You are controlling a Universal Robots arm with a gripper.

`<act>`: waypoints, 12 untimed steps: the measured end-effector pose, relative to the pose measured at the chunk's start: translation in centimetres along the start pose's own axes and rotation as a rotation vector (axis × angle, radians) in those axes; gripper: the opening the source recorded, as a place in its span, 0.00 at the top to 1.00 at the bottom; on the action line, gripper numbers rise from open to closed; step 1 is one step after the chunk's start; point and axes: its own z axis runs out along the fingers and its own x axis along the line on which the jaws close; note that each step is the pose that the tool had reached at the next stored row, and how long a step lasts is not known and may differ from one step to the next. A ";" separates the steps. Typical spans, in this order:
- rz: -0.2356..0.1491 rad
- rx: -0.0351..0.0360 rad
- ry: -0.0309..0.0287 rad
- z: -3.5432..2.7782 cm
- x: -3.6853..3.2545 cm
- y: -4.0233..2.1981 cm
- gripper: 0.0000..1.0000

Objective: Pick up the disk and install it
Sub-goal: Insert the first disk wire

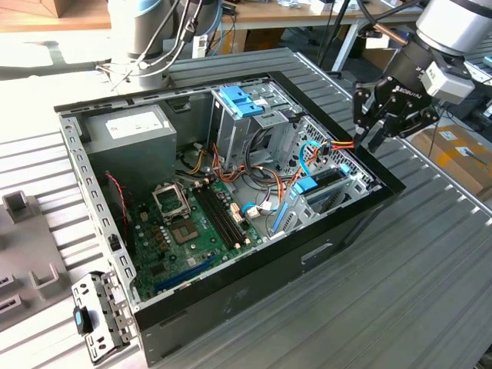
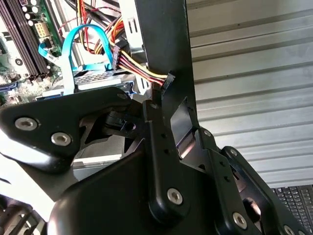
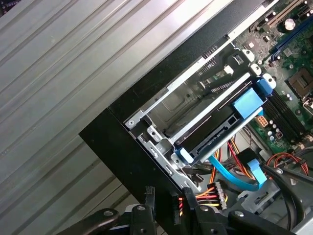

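- Gripper (image 1: 382, 123) hovers over the case's black edge (image 1: 384, 173), holding nothing; it is partly open.
- Disk (image 3: 222, 128) sits in its bay just inside.
- Risk: cable bundle (image 3: 208, 195) near fingers could snag.

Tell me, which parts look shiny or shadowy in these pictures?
In the exterior view, daylight glares white off the table at the far left. In the first wrist view, the ribbed table shines in pale stripes while the case edge stays dark. In the second wrist view, the hand looms black and shadowed.
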 end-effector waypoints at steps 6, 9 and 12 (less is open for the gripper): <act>-0.046 -0.0021 0.0002 0.39 -0.02 -0.88 0.64; -0.056 -0.0026 0.0004 0.46 0.01 -1.00 0.64; -0.088 -0.0041 0.0005 0.51 0.01 -1.01 0.64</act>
